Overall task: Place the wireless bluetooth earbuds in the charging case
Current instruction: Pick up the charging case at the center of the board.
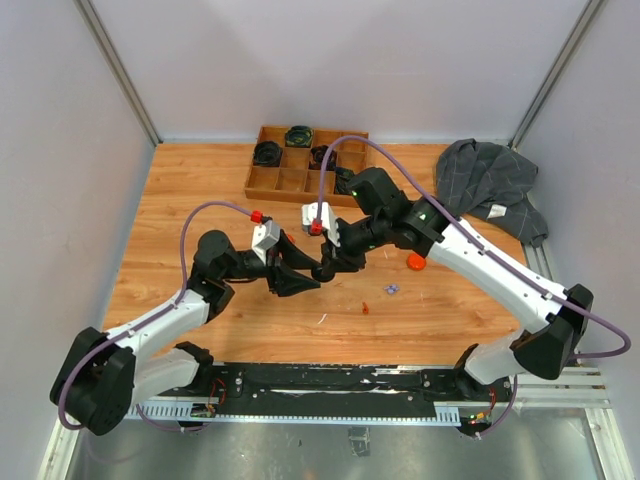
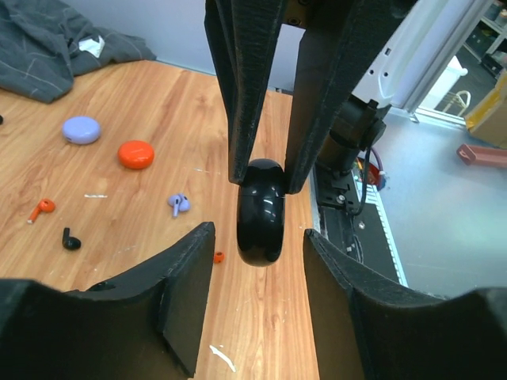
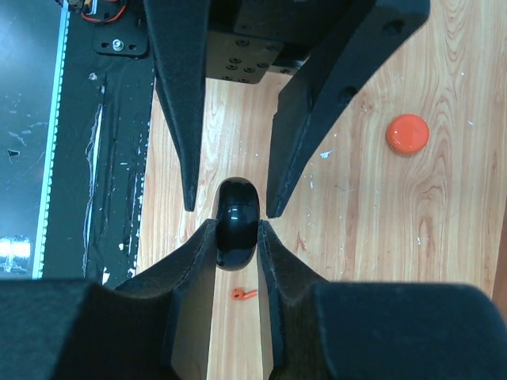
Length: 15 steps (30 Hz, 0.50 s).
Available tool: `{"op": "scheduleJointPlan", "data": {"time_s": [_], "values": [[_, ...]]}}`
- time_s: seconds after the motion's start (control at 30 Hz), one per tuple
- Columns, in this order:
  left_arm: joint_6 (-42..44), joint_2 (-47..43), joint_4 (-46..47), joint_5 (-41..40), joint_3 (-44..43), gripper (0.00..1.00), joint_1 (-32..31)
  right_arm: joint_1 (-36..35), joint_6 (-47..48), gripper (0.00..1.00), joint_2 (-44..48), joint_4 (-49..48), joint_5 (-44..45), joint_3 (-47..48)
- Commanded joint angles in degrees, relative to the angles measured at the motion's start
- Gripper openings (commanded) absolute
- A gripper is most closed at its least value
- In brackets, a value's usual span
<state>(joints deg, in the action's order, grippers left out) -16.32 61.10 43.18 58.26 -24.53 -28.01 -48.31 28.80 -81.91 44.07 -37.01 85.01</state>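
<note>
**Above the table: black charging case between two pincers**

The right gripper is clamped on the case and holds it off the wood. The case stands on edge, its long axis running along the line between the two wrists.

The left gripper meets it nose to nose with jaws parted. One finger stands on each side of the case's free half, a sliver of gap on both sides, no contact that I can see. The left arm looks best placed to take or prise it.

The lid looks down. The seam is lost in the black gloss and I cannot find the hinge side.

No earbud is in a case.
- On the wood toward the right arm's side: lavender earbud, black earbud, orange earbud.
- Near them: orange case and lavender case.
- Under the held case: second orange earbud.

I cannot pick out the black earbud from overhead.
</note>
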Motion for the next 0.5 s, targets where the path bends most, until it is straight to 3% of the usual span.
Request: {"op": "scheduleJointPlan", "data": {"time_s": [0.0, 0.23, 0.4, 0.47], "values": [[0.59, 0.88, 0.77, 2.68, -1.92, 0.51, -0.94, -2.18, 3.40, 0.01, -1.45, 3.58, 1.79, 3.64], [0.58, 0.26, 0.77, 2.60, -1.70, 0.40, -1.32, -3.81, 4.82, 0.01, -3.29, 5.95, 4.12, 6.19], [0.76, -0.01, 0.79, 2.36, -1.43, 0.25, -1.41, -4.42, 5.29, 0.01, -4.25, 7.23, 5.84, 7.64], [0.86, -0.25, 0.77, 1.94, -1.20, 0.20, -1.43, -4.42, 5.30, 0.07, -4.20, 7.26, 6.04, 7.85]]}}
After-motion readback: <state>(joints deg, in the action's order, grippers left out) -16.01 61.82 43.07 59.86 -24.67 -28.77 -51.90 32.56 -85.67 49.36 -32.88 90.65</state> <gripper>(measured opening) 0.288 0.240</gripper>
